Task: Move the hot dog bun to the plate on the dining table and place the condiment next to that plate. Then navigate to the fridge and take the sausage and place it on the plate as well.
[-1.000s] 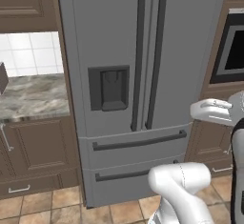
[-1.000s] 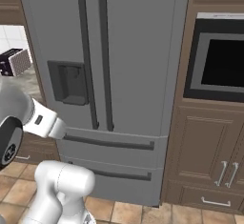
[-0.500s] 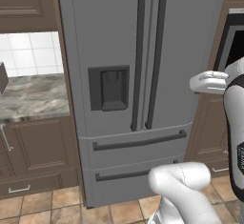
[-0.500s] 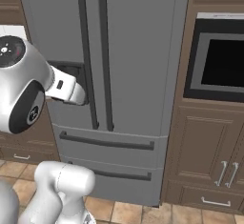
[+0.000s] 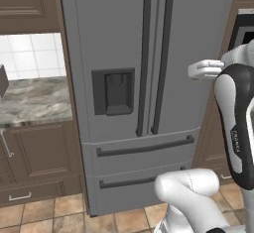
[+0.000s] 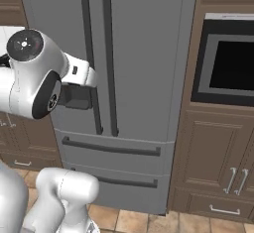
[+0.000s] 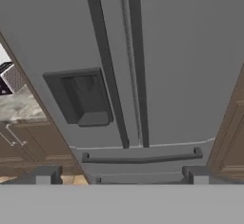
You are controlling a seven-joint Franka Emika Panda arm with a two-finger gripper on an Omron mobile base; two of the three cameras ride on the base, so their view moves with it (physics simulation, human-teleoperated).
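Jaws stand wide apart and empty: in the hand view the gripper (image 7: 121, 175) shows its two dark finger tips (image 7: 46, 175) far out to either side at the bottom, with nothing between them. They face the fridge (image 7: 157, 51), well short of its front and touching nothing.

Fridge condition: both upper doors shut, the two long dark vertical handles (image 5: 145, 58) side by side along the centre seam. A dark dispenser recess (image 5: 113, 91) sits in the door to the left of the handles. Below the doors are two drawers, each with a horizontal bar handle (image 5: 145, 146), both closed.

Arm position: the white arm (image 5: 237, 123) rises at the right edge of the left base view, its upper part level with the fridge doors; in the right base view it (image 6: 34, 73) crosses in front of the dispenser.

Surroundings: a marble-topped bench (image 5: 32, 99) over brown cabinets (image 5: 39, 152) adjoins the fridge on the left, under white wall tiles (image 5: 27, 56). A built-in oven (image 6: 230, 63) set in brown cabinetry stands to the right. Floor is tan tile (image 5: 44, 217).
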